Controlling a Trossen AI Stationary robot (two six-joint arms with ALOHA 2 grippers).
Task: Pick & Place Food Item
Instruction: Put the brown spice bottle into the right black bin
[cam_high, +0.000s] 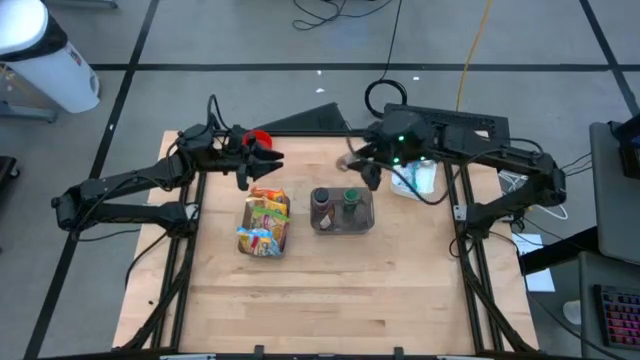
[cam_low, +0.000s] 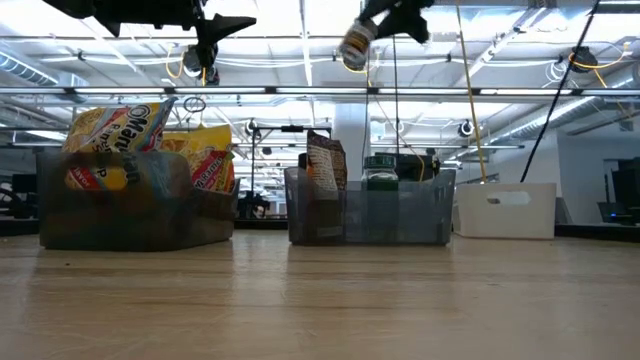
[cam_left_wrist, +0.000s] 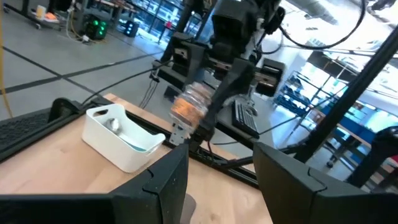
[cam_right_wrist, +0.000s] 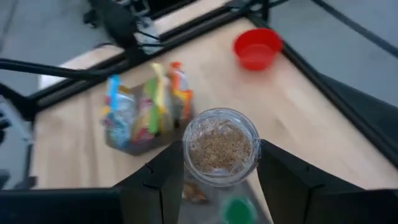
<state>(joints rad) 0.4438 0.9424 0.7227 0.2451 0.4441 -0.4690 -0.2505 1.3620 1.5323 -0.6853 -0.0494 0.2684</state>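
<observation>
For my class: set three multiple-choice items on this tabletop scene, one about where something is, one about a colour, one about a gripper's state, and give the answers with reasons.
1. Where is the red bowl?
A. At the table's far edge, by the left gripper
B. Inside the white bin
C. At the table's near edge

2. What colour is the bin at the table's right side?
A. Red
B. White
C. Green

3. What is the right gripper doing?
A. Hanging open and empty
B. Resting flat on the table
C. Holding a clear jar of brownish grains above the table

Answers:
1 A, the high view shows the bowl at the far edge next to the left gripper.
2 B, it shows white in the high and low views.
3 C, the right wrist view shows the jar between its fingers, raised over the table.
</observation>
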